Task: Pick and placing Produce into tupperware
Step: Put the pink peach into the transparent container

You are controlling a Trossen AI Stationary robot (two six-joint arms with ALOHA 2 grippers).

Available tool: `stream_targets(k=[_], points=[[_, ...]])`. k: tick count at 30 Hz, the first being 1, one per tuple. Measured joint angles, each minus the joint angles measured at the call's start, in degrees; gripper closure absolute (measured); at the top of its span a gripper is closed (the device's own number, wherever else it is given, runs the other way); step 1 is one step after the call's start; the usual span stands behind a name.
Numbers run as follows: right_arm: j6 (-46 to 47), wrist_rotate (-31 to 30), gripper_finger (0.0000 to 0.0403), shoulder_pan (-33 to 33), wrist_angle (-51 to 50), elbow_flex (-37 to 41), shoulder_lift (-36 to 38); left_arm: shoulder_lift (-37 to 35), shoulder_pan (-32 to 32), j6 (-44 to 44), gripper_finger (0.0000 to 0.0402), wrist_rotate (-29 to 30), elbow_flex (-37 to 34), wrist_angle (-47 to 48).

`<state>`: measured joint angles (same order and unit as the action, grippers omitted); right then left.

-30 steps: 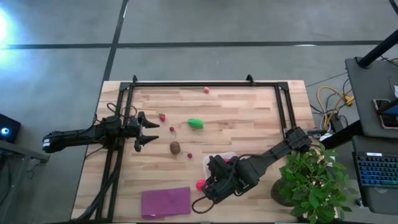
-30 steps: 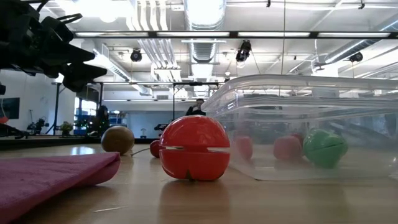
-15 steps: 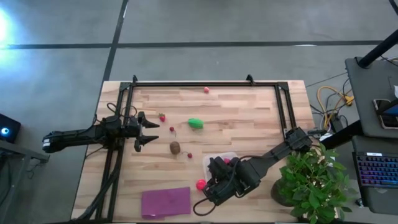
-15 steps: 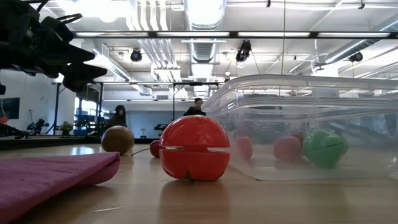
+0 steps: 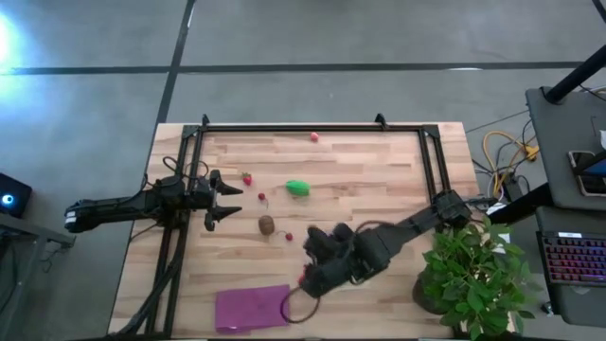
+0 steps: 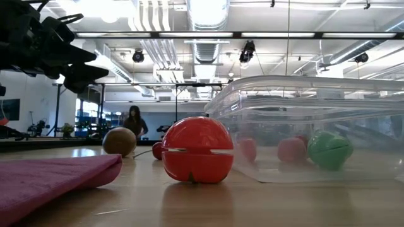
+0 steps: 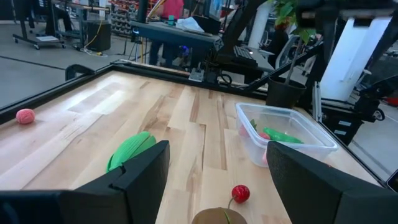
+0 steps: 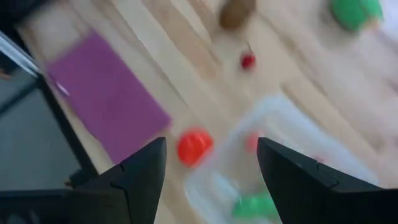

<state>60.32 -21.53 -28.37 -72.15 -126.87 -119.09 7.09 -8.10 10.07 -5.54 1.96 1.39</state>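
The right hand (image 5: 301,284) hangs over the near middle of the table (image 5: 379,161), above the red ball (image 8: 194,145) and the near edge of the clear container (image 6: 303,126); its fingers (image 8: 140,177) stand apart with nothing between them. The container sits on the table just beside the red ball and holds a green piece (image 6: 329,150) and some pink-red pieces (image 6: 291,150). A purple sheet (image 5: 251,306) lies near the ball on its left side. Farther back lie a brown kiwi-like ball (image 5: 267,224), a small red berry (image 5: 289,237) just beside it, a green oblong piece (image 5: 297,188), two more berries (image 5: 247,178) near it, and a pink ball (image 5: 313,137) by the far edge. The left hand (image 5: 225,201) waits at the table's left side, its fingers (image 7: 140,177) apart and empty.
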Motion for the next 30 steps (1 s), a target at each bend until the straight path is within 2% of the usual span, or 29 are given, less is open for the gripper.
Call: stream_targets(k=[5, 9, 12, 15, 19, 23, 25, 30], points=[[-7.26, -3.7, 0.0161, 3.33, 3.57, -3.46, 0.68, 0.02, -0.02, 0.0, 0.0146, -0.02, 0.0, -0.01], [-15.38, 3.46, 0.0161, 9.75, 2.84, -3.05, -0.02, 0.02, -0.02, 0.0, 0.0146, 0.0, 0.0, -0.02], [-25.99, 6.11, 0.0161, 13.55, 10.21, -2.96, -0.23, 0.0, -0.02, 0.0, 0.0146, 0.0, 0.0, 0.0], [-30.45, 10.4, 0.0161, 18.77, 14.7, -3.19, 0.27, 0.0, 0.0, 0.02, 0.0146, -0.02, 0.0, 0.0], [-30.35, 11.02, 0.0161, 31.73, 7.39, -2.44, -1.5, 0.04, 0.0, 0.0, 0.0146, -0.02, 0.0, 0.02], [-25.58, 20.35, 0.0161, 44.46, 4.22, -2.07, -4.84, 0.0, -0.02, 0.01, 0.0146, -0.01, 0.02, 0.01], [-24.31, 23.41, 0.0161, 48.99, 4.91, -2.24, -5.85, 0.11, -0.01, 0.02, 0.0146, -0.02, 0.02, -0.07], [-24.35, 23.4, 0.0161, 57.55, 5.07, -2.12, -10.11, 0.02, -0.02, 0.02, 0.0146, -0.01, 0.02, 0.01]])
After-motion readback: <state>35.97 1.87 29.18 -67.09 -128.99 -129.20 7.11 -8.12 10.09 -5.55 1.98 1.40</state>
